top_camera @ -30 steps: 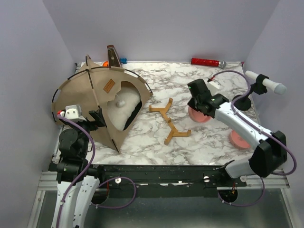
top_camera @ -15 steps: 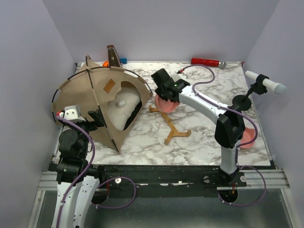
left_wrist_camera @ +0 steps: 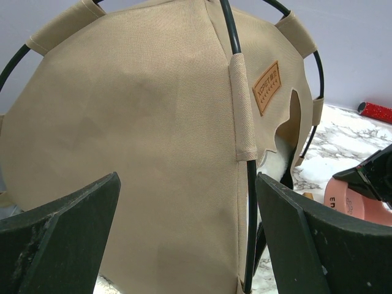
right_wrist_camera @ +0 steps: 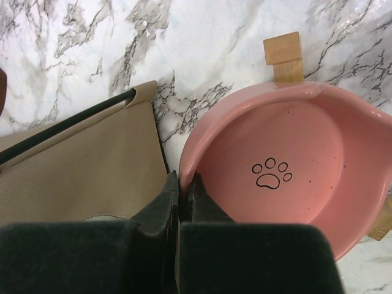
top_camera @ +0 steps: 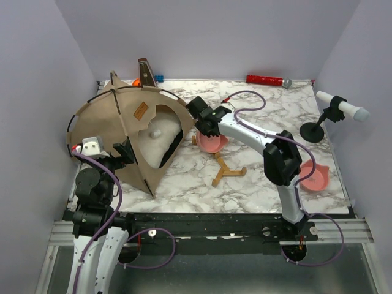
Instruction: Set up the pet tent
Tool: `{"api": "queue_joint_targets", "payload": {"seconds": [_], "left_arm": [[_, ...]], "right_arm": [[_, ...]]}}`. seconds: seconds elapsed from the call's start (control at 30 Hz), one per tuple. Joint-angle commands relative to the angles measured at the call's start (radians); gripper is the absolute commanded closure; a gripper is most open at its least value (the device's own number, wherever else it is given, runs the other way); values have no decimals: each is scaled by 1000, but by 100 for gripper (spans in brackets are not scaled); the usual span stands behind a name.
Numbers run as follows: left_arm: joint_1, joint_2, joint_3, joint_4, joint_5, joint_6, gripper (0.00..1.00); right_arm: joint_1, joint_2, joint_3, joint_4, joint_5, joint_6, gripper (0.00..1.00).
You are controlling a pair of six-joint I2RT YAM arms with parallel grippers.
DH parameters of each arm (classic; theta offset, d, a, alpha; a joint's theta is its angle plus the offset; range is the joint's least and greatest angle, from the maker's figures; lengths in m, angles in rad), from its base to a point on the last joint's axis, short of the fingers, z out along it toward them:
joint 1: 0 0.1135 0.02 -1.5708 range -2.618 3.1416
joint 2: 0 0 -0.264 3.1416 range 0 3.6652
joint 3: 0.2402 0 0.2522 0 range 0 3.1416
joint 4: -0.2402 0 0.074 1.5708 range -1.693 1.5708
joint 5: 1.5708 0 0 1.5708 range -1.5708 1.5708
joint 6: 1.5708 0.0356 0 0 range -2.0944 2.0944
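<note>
Plausibly, the right tool [right_wrist_camera: 182, 182], clamped on the rim of the pink bowl [right_wrist_camera: 294, 122], may snag the pet tent [right_wrist_camera: 73, 165] just left of it and topple it.

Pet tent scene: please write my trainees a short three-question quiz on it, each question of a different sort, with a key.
1. True or false: the left tool is shut on the pet tent.
2. What does the right tool grip? A) the wooden stand B) the rim of the paw-print bowl C) the red tube
3. How many pink bowls show in the top view?

Key
1. False: its jaws stand open, the tent's fabric beyond their tips.
2. B.
3. Two: the gripped one beside the tent's doorway, and a second pink bowl near the table's right edge.
</note>
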Motion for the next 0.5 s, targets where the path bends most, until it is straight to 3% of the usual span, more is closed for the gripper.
{"api": "queue_joint_targets", "payload": {"seconds": [0.0, 0.47], "left_arm": [[-3, -12, -10, 15, -22, 6, 1], [-2, -13, -11, 14, -25, 10, 1]], "right_arm": [[20, 23, 58, -45, 103, 51, 100], [28, 118, 87, -68, 151, 70, 98]]}}
